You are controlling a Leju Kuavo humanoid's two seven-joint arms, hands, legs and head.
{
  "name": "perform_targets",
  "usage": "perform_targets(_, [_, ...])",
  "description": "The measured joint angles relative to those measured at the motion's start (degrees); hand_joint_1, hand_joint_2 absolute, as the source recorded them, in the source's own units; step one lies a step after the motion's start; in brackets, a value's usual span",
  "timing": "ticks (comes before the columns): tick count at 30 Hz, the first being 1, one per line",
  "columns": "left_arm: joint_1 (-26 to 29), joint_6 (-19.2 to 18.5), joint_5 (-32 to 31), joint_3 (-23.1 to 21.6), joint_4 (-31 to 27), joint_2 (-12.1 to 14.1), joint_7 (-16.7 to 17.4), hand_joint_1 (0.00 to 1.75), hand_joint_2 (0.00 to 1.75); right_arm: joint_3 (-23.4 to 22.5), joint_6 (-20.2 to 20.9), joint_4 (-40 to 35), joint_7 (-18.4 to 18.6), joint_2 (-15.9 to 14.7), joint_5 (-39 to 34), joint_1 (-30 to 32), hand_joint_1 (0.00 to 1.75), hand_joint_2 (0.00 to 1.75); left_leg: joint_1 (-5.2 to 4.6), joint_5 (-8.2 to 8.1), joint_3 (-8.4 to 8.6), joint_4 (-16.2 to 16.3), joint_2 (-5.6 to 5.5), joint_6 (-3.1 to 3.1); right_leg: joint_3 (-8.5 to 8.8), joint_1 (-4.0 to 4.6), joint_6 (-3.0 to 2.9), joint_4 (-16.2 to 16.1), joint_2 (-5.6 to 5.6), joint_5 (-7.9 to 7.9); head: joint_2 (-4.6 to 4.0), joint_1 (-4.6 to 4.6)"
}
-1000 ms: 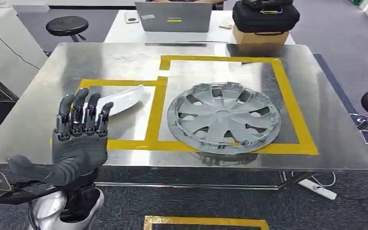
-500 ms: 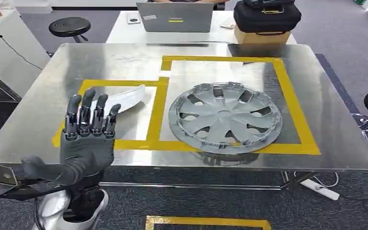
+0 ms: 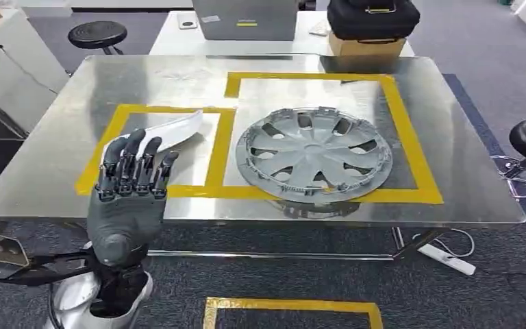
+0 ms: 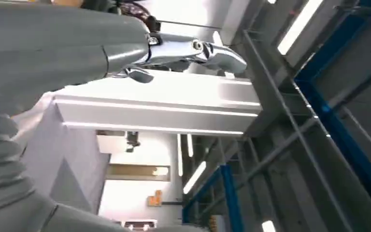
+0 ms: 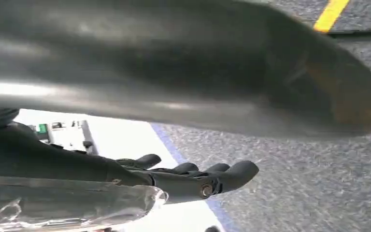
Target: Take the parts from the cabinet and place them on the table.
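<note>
Looking down from the head view, you see the left hand (image 3: pixel 127 205) raised before the near edge of the metal table (image 3: pixel 61 130), fingers spread and upright, holding nothing. The white curved part (image 3: pixel 171 131) lies inside the left yellow-taped square, just beyond the fingertips. The grey wheel cover (image 3: pixel 313 152) lies flat in the larger taped square to its right. In the right wrist view, the right hand (image 5: pixel 193 179) hangs over grey carpet, fingers gently curled and apart, with nothing in them.
</note>
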Motion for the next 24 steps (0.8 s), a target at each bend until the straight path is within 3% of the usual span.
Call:
perform_targets(2, [0.2, -0.2, 0.2, 0.0, 0.2, 0.0, 0.0, 0.0, 1.75, 0.0, 0.1, 0.0, 0.0, 0.0, 0.0, 0.1, 0.0, 0.0, -0.18, 1.14, -0.48, -0.2, 0.06, 0.8, -0.07, -0.27, 0.74, -0.7, 0.0, 1.17, 0.0, -0.11])
perform_targets(3, [0.1, -0.3, 0.2, 0.0, 0.3, 0.0, 0.0, 0.0, 1.75, 0.0, 0.1, 0.0, 0.0, 0.0, -0.1, 0.2, 0.0, 0.0, 0.09, 1.77, -0.72, -0.3, 0.27, 1.14, -0.36, -0.46, 1.02, -0.3, 0.0, 0.31, 0.0, -0.38])
perform_targets(4, [0.0, -0.5, 0.3, 0.0, 0.4, 0.0, 0.0, 0.0, 1.75, 0.0, 0.2, 0.0, 0.0, 0.0, -0.1, 0.3, 0.0, 0.0, 0.11, 2.3, -1.22, -0.3, 0.34, 1.44, -1.31, -0.45, 1.32, 1.4, -0.1, -2.62, 0.0, -0.04])
perform_targets(6, [0.1, -0.7, 0.5, 0.0, 0.5, 0.0, 0.0, 0.0, 1.75, 0.0, 0.2, 0.0, -0.1, 0.0, -0.1, 0.2, 0.0, 0.0, 0.11, 3.39, -2.51, -0.3, 0.6, 1.8, -3.7, -0.49, 1.73, 10.2, -0.1, -9.6, 0.0, 0.17])
perform_targets(7, [0.1, -0.7, 0.7, 0.0, 0.6, 0.0, 0.1, 0.0, 1.75, 0.0, 0.2, 0.0, -0.1, 0.0, -0.1, 0.1, 0.0, 0.0, 0.11, 3.9, -3.18, -0.3, 0.68, 1.77, -4.49, -0.48, 1.84, 14.0, -0.09, -11.46, 0.0, 0.17])
perform_targets(8, [0.1, -0.8, 0.7, 0.0, 0.7, 0.0, 0.1, 0.0, 1.75, 0.0, 0.2, 0.0, -0.1, 0.0, -0.1, 0.1, 0.0, 0.0, 0.11, 4.53, -4.03, -0.2, 0.71, 1.73, -4.46, -0.49, 1.95, 16.5, -0.09, -12.12, 0.0, 0.17])
perform_targets(9, [0.1, -0.8, 0.7, 0.0, 0.8, 0.0, 0.2, 0.0, 1.75, 0.0, 0.2, 0.0, -0.1, 0.0, -0.1, 0.1, 0.0, 0.0, 0.15, 5.07, -4.79, -0.2, 0.72, 1.63, -3.23, -0.54, 2.02, 16.4, -0.1, -11.35, 0.0, 0.19])
perform_targets(10, [0.1, -0.9, 0.7, 0.0, 0.9, 0.0, 0.2, 0.0, 1.75, 0.0, 0.2, 0.0, -0.1, 0.0, -0.1, 0.1, 0.0, 0.0, 0.21, 5.61, -5.53, -0.1, 0.72, 1.48, -0.98, -0.6, 2.1, 14.3, -0.11, -9.82, 0.0, 0.17])
perform_targets(11, [0.1, -0.9, 0.8, 0.1, 1.0, 0.0, 0.2, 0.0, 1.75, 0.0, 0.2, 0.0, -0.1, -0.1, -0.1, 0.0, 0.0, 0.0, 0.35, 6.15, -6.28, -0.1, 0.69, 1.21, 2.47, -0.65, 2.21, 10.2, -0.12, -8.15, 0.0, 0.17])
perform_targets(12, [0.1, -1.0, 0.8, 0.1, 1.0, 0.0, 0.2, 0.0, 1.75, 0.0, 0.2, 0.0, -0.1, -0.2, -0.1, -0.2, 0.0, 0.0, 0.46, 6.66, -6.9, 0.1, 0.63, 0.8, 6.9, -0.77, 2.46, 4.7, -0.12, -7.53, 0.0, 0.19])
perform_targets(13, [0.1, -1.0, 0.8, 0.1, 1.0, 0.0, 0.2, 0.0, 1.75, 0.0, 0.2, 0.0, -0.1, -0.2, -0.1, -0.5, 0.0, 0.0, 0.38, 7.04, -7.3, 0.3, 0.6, 0.34, 10.14, -0.85, 2.6, -0.2, -0.03, -9.92, 0.0, 0.33])
perform_targets(14, [0.0, -1.1, 0.9, 0.1, 1.1, 0.0, 0.2, 0.0, 1.75, 0.0, 0.1, 0.0, -0.1, -0.1, -0.1, -0.6, 0.0, 0.0, 0.25, 7.27, -7.3, 0.3, 0.66, 0.11, 10.87, -0.5, 1.55, -0.6, 0.46, -9.37, 0.0, 0.15])
perform_targets(17, [-0.2, -1.2, 0.9, 0.1, 1.2, -0.2, 0.3, 0.0, 1.75, 0.0, 0.2, 0.0, -0.3, -0.2, -0.1, -0.4, 0.0, 0.0, 0.36, 8.82, -7.34, 0.1, 0.6, -0.96, 9.43, -0.34, 0.1, -0.5, 0.42, -8.63, 0.0, 0.28])
perform_targets(18, [-0.2, -1.2, 0.9, 0.1, 1.3, -0.2, 0.3, 0.0, 1.75, -0.1, 0.2, 0.0, -0.3, -0.2, -0.1, -0.3, 0.0, 0.0, 0.47, 8.4, -7.61, 0.2, 0.53, -1.24, 9.0, -0.58, -0.52, -0.7, 0.08, -8.07, 0.0, 0.28])
perform_targets(20, [-0.2, -1.7, 1.7, 0.1, 1.3, -0.2, 0.4, 0.0, 1.75, -0.1, 0.2, 0.0, -0.3, -0.2, -0.1, -0.4, 0.0, 0.0, 0.53, 2.32, -9.33, 4.7, 0.57, -1.71, 7.99, -0.49, -1.25, -0.7, 0.03, -6.8, 0.0, -0.02])
perform_targets(22, [-0.2, -2.7, 3.3, 0.1, 1.4, -0.2, 0.8, 0.0, 1.75, -0.1, 0.2, 0.0, -0.6, -0.2, -0.1, -0.4, 0.0, 0.0, 0.52, -3.51, -11.69, 13.2, 0.57, -1.91, 6.18, -0.33, -1.58, -0.7, -0.02, -5.45, 0.0, -0.07])
perform_targets(23, [-0.2, -3.1, 3.8, 0.1, 1.5, -0.2, 0.9, 0.0, 1.75, -0.1, 0.2, 0.0, -0.6, -0.2, -0.1, -0.4, 0.0, 0.0, 0.53, -4.51, -12.15, 16.4, 0.57, -1.89, 5.25, -0.23, -1.61, -0.6, -0.06, -4.8, 0.0, -0.07])
perform_targets(24, [-0.1, -3.3, 4.0, 0.2, 1.6, -0.2, 1.0, 0.0, 1.75, -0.2, 0.2, 0.0, -0.6, -0.2, -0.1, -0.4, 0.0, 0.0, 0.52, -3.74, -11.56, 17.1, 0.57, -1.79, 4.33, -0.12, -1.58, -0.6, -0.09, -4.16, 0.0, -0.07])
